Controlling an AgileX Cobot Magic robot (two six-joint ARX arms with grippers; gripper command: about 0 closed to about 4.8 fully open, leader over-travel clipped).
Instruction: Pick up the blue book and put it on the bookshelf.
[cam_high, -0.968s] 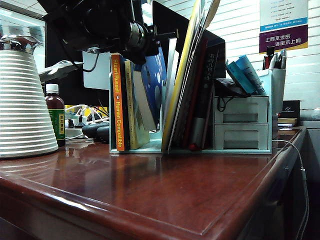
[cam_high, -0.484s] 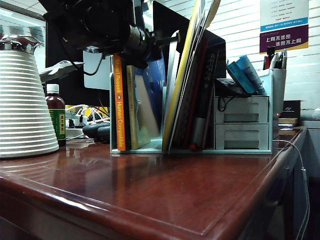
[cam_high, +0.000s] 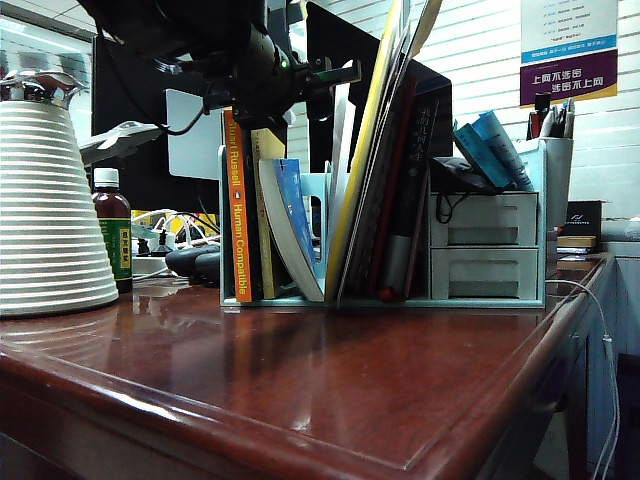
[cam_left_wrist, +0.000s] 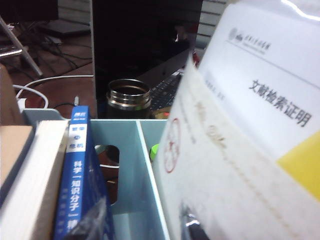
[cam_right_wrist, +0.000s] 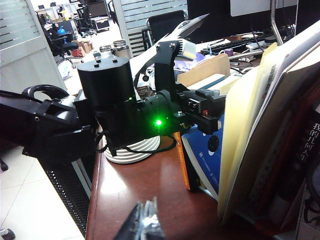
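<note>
The blue book (cam_high: 293, 222) stands in the mint-green bookshelf (cam_high: 482, 272), leaning with its white page edges toward the orange-spined book (cam_high: 237, 210). My left gripper (cam_high: 325, 88) hovers just above the slot, open and empty. In the left wrist view the blue spine (cam_left_wrist: 79, 175) with white lettering sits beside one finger (cam_left_wrist: 95, 222), apart from the other finger against the papers; the shelf divider (cam_left_wrist: 132, 165) lies between. My right gripper (cam_right_wrist: 147, 220) is shut on nothing over the table, facing the left arm (cam_right_wrist: 125, 115) and the blue book (cam_right_wrist: 206, 156).
A white ribbed jug (cam_high: 50, 210) and a brown bottle (cam_high: 112, 240) stand at the left. Folders and papers (cam_high: 380, 150) fill the neighbouring slot, with two drawers and a pen holder (cam_high: 552, 160) at the right. A metal cup (cam_left_wrist: 128, 97) sits behind the shelf.
The left gripper held the blue book tilted above the slot; it has opened, and the book has dropped into the shelf, leaning beside the other books.
</note>
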